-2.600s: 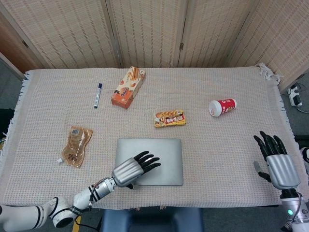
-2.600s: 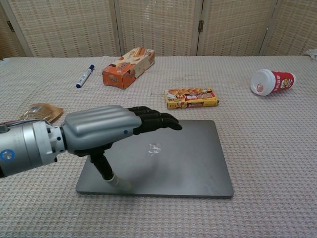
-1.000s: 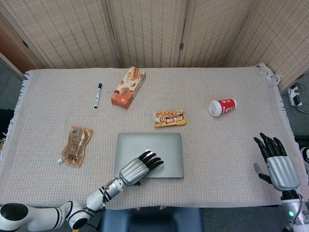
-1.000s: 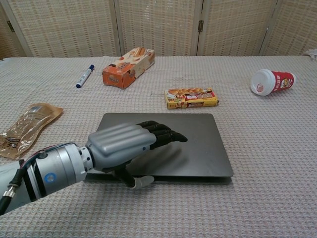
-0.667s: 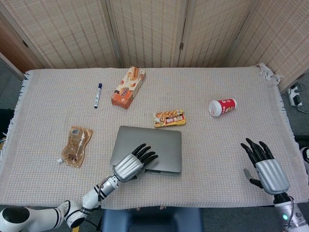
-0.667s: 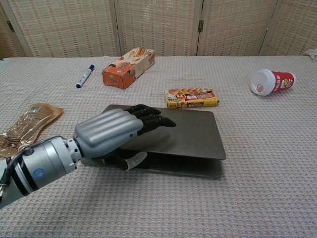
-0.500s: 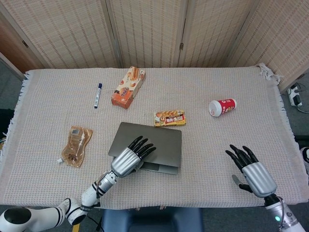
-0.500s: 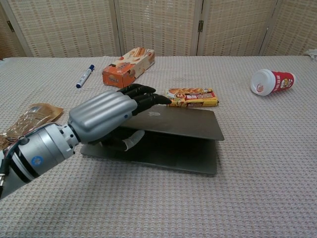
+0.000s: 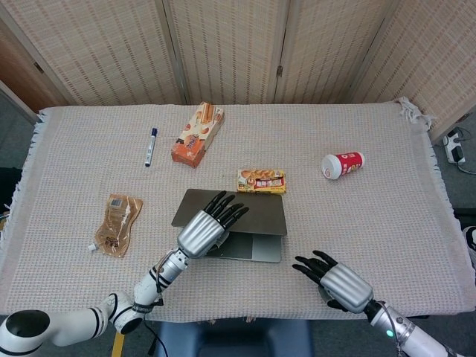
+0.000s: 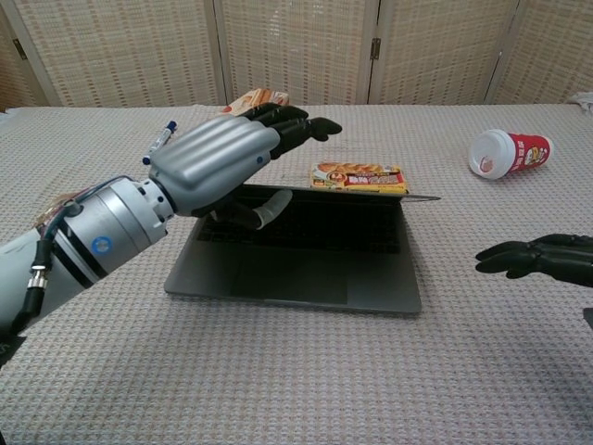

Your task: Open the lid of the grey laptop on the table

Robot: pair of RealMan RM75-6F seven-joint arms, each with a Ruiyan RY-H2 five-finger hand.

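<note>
Several dark fingers point(image 10: 295, 121) of the left hand point(image 10: 218, 167) lie over the top of the lid point(image 9: 230, 211), with the thumb tucked beneath its front edge, so the lid is propped on the thumb at its left part and raised roughly halfway. The grey laptop point(image 10: 296, 260) sits near the front middle of the table point(image 9: 357, 126), its keyboard deck showing in the chest view. One risk, as I judge it, is the off-centre support: lifting from one side may twist the thin lid or let it slip off the thumb and drop shut. Another is the base, which nothing holds down; a stiff hinge could tip or drag it across the woven cloth. The right hand point(image 10: 542, 258) hovers near the laptop's right side, fingers spread and holding nothing, so it may be coming to steady the base. Just behind the hinge lies a yellow snack box point(image 9: 261, 181), which a lid pushed far back could strike.
</note>
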